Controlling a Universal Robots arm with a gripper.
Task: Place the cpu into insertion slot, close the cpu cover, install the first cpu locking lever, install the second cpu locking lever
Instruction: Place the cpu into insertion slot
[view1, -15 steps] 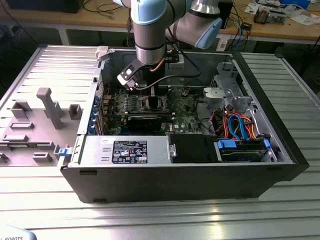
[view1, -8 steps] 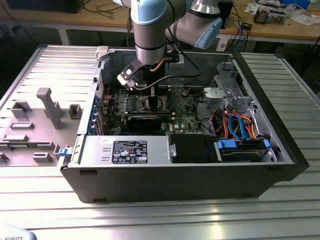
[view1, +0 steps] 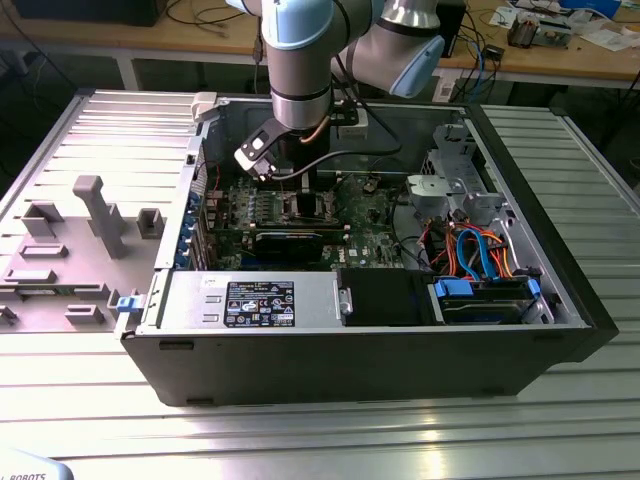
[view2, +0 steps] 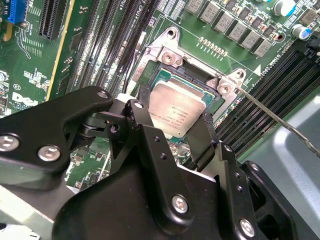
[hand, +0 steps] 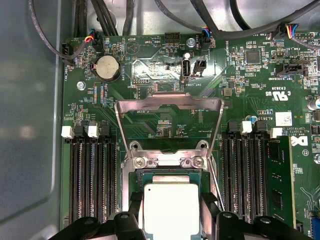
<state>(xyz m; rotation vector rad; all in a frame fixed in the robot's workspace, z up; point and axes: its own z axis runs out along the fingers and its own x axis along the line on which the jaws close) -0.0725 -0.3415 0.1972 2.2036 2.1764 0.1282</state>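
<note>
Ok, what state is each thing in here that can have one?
cpu: lying in the socket, not covered.
cpu cover: open, tilted back from the socket.
locking lever: unlatched, sticking out free.
end effector: low over the cpu.
computer case: side open.

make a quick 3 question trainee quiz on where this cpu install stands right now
1. True or false: the cpu cover is closed down over the cpu.
2. Which is nearest the gripper? A coin cell battery, B cpu, C memory module.
3. Fill in: in the first wrist view, the cover's open window shows the green ___ behind it.

Key: 1 false, it stands raised clear of the chip. 2 B. 3 motherboard.
</note>
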